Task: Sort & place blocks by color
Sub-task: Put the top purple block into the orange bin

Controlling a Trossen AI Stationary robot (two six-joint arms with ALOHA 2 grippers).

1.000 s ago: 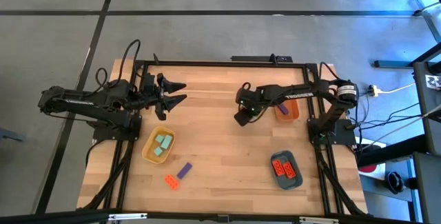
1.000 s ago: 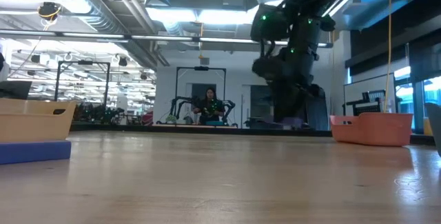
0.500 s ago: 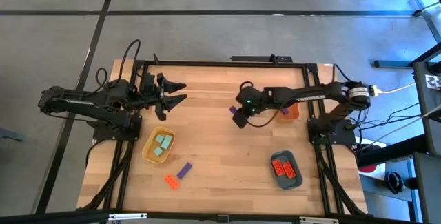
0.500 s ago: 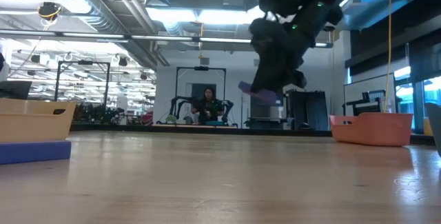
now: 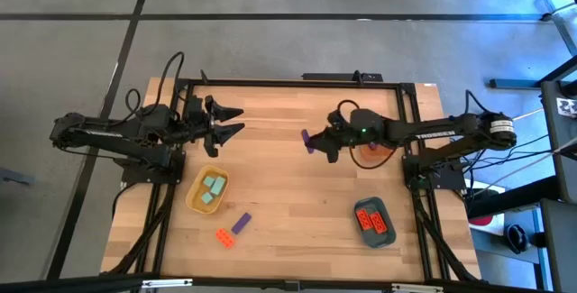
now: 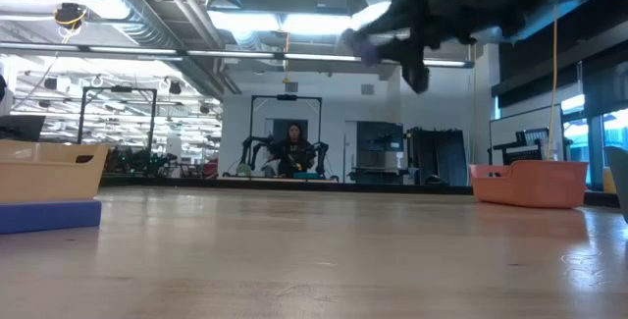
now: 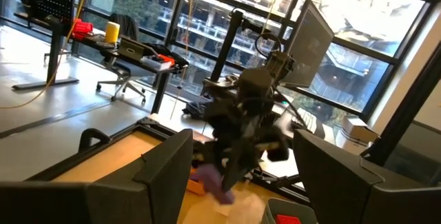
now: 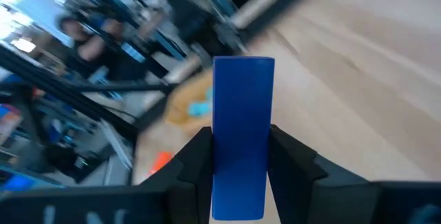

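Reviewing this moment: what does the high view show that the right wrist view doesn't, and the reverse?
Only the high view shows the left gripper waiting open, the orange tray, the dark teal tray with red blocks, and the loose purple block. Only the right wrist view shows the fingers clamping the held block's sides. Both show the right gripper holding a purple block, and the yellow tray.

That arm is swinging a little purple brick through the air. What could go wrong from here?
The right end effector pinches the purple block only at its lower part, high above the table. If the grip slips, the block could drop and bounce away. It is also being carried away from the orange tray, so it may end up in the wrong place. The left end effector waits nearby, open; a wide swing might come close to it.
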